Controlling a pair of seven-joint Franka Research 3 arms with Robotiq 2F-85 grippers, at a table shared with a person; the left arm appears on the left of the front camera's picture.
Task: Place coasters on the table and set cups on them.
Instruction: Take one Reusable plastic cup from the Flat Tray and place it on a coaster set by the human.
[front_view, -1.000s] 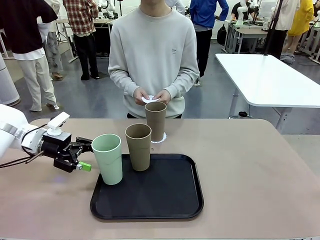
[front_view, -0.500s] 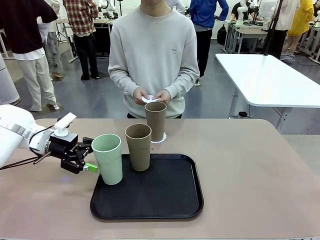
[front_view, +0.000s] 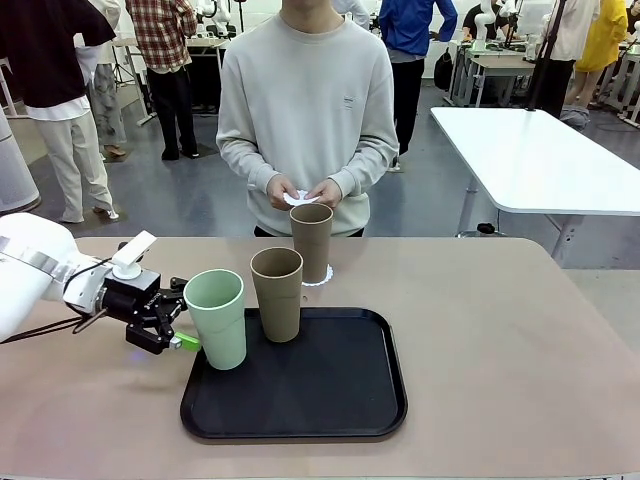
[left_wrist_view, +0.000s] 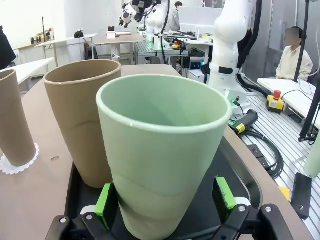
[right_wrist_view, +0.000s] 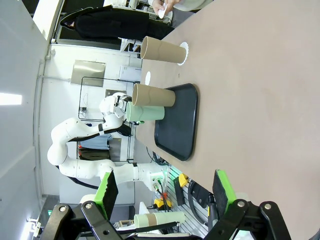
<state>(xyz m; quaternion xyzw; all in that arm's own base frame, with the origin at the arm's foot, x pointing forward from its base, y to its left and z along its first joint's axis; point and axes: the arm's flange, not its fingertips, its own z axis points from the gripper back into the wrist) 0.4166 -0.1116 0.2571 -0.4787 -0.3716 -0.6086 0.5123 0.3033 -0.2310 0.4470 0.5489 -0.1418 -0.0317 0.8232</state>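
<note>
The mint green cup (front_view: 217, 318) stands on the tray's left edge, toward the far side, and my left gripper (front_view: 186, 314) is open around its lower part. In the left wrist view this cup (left_wrist_view: 162, 150) sits between the green pads (left_wrist_view: 104, 204), which are not squeezing it. A tan cup (front_view: 277, 293) stands beside it on the tray. The other tan cup (front_view: 311, 242) stands on a coaster (front_view: 319, 278) on the table (front_view: 500, 330). The person's hands hold another coaster (front_view: 299, 198). My right gripper (right_wrist_view: 165, 192) hangs open high above the table (right_wrist_view: 250, 100), holding nothing.
The black tray (front_view: 300, 395) lies at the table's middle near the front edge. The person stands at the far side behind the cups. A white table (front_view: 540, 160) stands at the back right. Bare tabletop lies to the tray's right.
My left gripper has slid right, bringing its open fingers around the mint green cup. The cups and the person's hands have stayed in place.
</note>
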